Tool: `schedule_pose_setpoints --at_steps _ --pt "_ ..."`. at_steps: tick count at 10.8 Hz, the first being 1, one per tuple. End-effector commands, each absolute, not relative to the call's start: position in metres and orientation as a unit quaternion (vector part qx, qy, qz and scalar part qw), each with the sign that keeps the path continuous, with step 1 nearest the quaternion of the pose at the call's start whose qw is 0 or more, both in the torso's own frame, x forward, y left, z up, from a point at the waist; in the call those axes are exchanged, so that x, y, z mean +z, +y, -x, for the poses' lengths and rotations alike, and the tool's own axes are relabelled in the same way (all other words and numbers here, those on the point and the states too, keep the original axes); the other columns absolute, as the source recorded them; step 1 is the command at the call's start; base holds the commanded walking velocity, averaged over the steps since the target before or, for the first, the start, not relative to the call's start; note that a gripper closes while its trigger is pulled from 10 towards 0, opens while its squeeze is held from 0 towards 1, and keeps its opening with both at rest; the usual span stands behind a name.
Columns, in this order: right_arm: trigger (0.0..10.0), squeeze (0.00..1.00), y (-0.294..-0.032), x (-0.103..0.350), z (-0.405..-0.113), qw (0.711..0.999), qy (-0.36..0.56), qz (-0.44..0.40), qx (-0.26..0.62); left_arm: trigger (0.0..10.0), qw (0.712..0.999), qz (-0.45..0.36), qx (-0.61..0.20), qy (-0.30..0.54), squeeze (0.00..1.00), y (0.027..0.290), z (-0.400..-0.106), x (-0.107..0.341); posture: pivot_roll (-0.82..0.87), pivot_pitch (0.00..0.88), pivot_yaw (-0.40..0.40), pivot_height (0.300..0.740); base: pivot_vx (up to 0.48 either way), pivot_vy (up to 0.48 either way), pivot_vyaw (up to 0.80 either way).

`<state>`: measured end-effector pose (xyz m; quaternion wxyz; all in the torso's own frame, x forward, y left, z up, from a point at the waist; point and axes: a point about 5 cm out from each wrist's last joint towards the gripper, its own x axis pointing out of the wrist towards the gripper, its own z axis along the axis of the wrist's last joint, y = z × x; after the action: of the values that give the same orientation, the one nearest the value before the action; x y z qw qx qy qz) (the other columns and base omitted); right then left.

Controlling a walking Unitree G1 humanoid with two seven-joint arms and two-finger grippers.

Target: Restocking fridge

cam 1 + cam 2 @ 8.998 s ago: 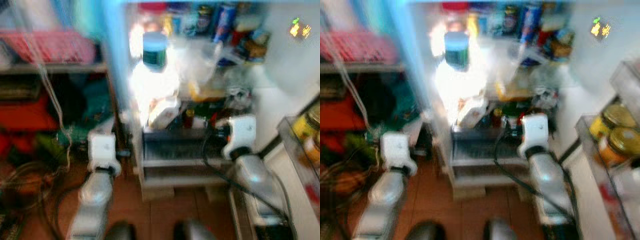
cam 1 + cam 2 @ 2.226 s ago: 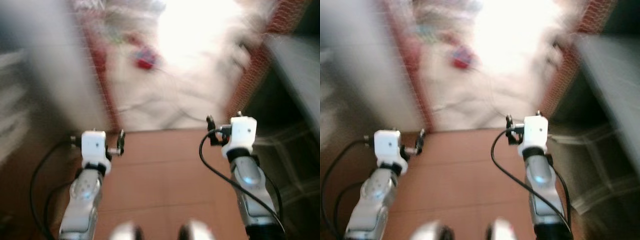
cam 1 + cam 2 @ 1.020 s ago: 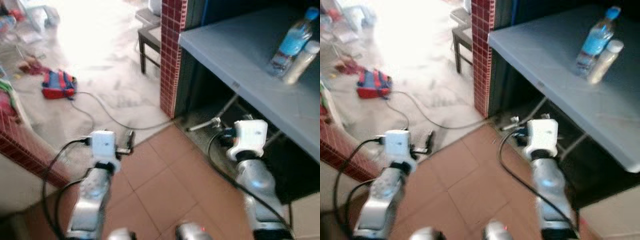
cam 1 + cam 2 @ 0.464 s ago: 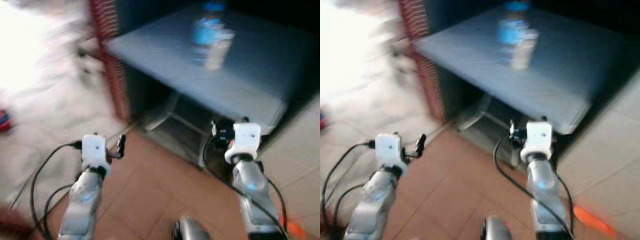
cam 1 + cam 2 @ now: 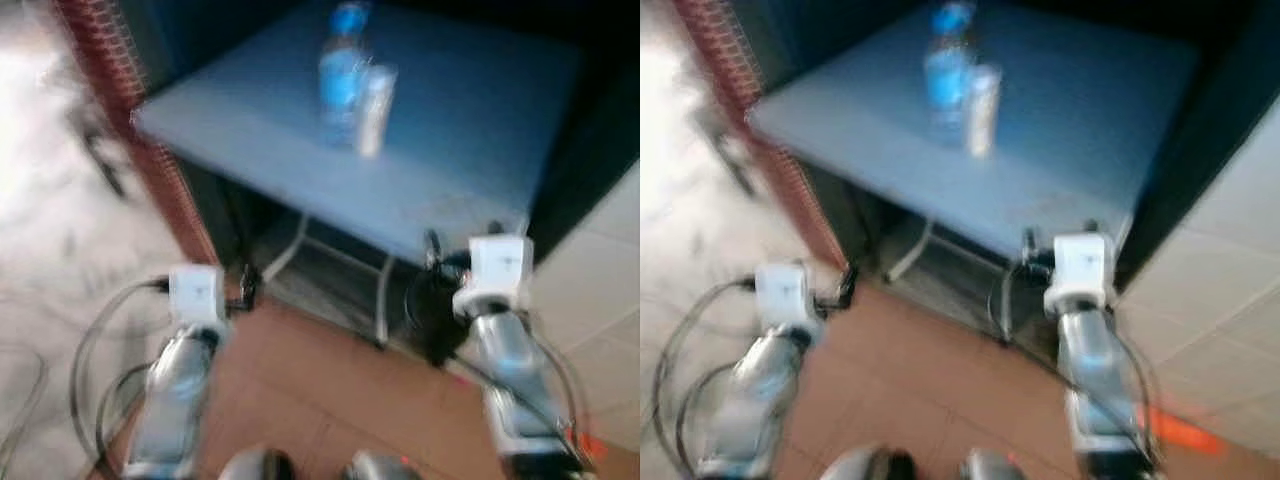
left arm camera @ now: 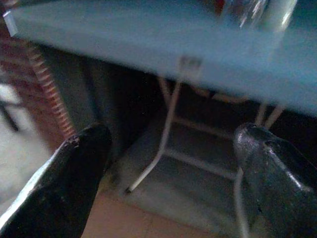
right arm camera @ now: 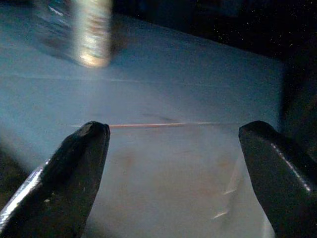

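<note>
Now the surface (image 5: 450, 130) sits nearer me, with a bottle (image 5: 341, 75) on it. My left tool (image 6: 168, 163) and right tool (image 7: 173, 163) are wide open, holding nothing.

A grey-blue bench (image 5: 460, 130) on thin white legs is standing over a red-brown tiled floor (image 5: 330, 400). A blue-capped water bottle (image 5: 342, 72) and a pale slim bottle (image 5: 373, 97) are standing upright on it, just beside each other.

Grey folding table by a brick pillar

A flat grey table top (image 5: 470, 120) on thin white metal legs (image 6: 166, 134) stands over terracotta floor tiles (image 5: 330, 400), beside a red brick pillar (image 5: 115, 75); pale floor (image 5: 50, 220) glares brightly left.
</note>
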<state>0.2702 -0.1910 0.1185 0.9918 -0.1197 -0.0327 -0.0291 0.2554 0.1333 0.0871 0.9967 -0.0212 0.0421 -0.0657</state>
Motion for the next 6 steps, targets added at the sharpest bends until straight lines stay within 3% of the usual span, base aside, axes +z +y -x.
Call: schedule_pose_setpoints --at_steps 1,4,6 --pt "10.0 0.00 -0.1819 0.1221 -0.2728 0.992 -0.042 0.118 -0.019 10.0 0.997 0.012 -0.052 0.051 0.00 0.1434 -0.2519 0.0832 -0.08 0.100 0.027 0.740 0.337 0.341 0.00" --pt "10.0 0.00 -0.1843 0.1229 -0.2758 0.985 -0.047 0.163 -0.040 10.0 0.997 0.008 -0.056 0.050 0.00 0.1420 -0.2515 0.0832 -0.08 0.106 0.027 0.740 0.350 0.328 0.00" --pt "10.0 0.00 -0.1842 0.1221 -0.2771 0.988 -0.053 0.135 -0.046 10.0 0.997 0.010 -0.057 0.052 0.00 0.1419 -0.2510 0.0833 -0.08 0.109 0.029 0.740 0.379 0.292 0.00"
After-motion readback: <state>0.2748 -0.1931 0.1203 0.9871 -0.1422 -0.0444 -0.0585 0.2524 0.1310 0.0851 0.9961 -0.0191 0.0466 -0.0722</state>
